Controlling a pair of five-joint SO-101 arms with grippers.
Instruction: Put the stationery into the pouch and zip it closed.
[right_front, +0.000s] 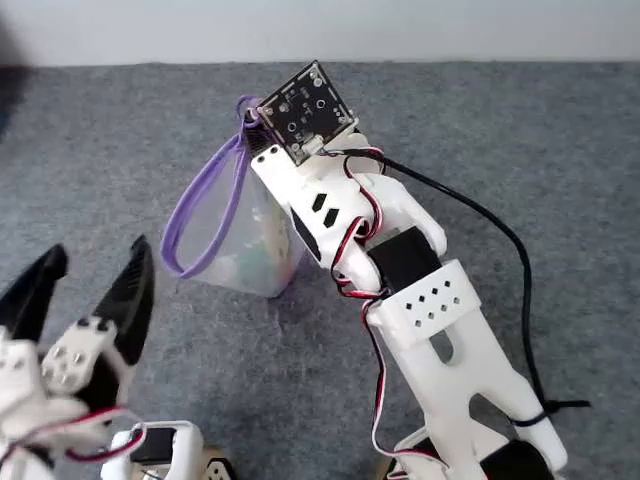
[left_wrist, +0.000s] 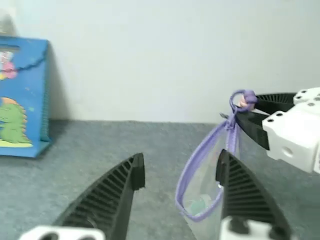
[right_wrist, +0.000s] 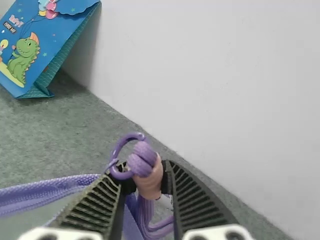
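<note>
Pinches with the right gripper (right_wrist: 145, 174), fingers closed tight, the purple zipper pull (right_wrist: 131, 159) at the far end of the clear pouch (right_front: 220, 270). Hangs from the right gripper above the grey table (right_front: 560, 150), mouth wide open, long axis from near-left to far-right, stationery (right_front: 255, 265) already inside. Hangs near-left with the left gripper (right_front: 97, 268), fingers spread wide and holding nothing, just beside the near end of the zipper band (right_front: 195, 225). Seems to call for bracing that near end while drawing the pull along this axis. Nothing between. Blue gift bag (left_wrist: 22, 100) far left, well apart.
</note>
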